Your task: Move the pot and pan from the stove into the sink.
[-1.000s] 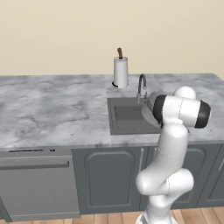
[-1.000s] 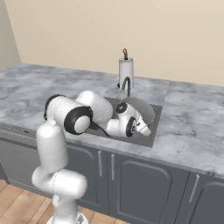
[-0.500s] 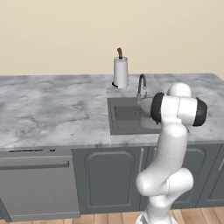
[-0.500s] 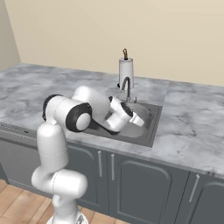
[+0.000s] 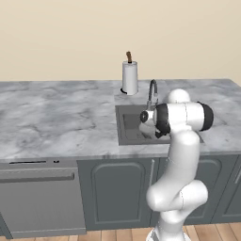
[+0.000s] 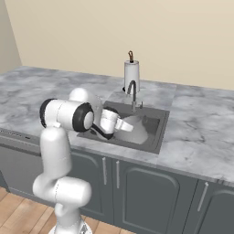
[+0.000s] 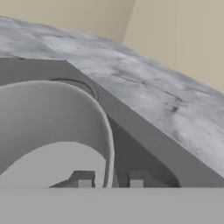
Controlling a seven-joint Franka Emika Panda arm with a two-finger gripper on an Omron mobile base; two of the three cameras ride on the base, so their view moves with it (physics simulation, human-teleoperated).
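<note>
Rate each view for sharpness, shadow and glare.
Left base view: sharp, flat even light, no glare, sink basin darker. Right base view: equally clean, soft shading beside the pot. Hand view: sharp close up, the pot's rim crisp, no glare.

The arm hides part of the sink (image 5: 126, 123). The pot (image 7: 52, 131) in the sink is cut off at the hand view's left edge.

The pot (image 6: 135, 129) crowds the sink (image 6: 161, 130); the faucet (image 6: 132, 93) and paper towel roll (image 6: 131, 76) block twelve o'clock, while counter (image 6: 201, 132) at three o'clock lies open.
</note>
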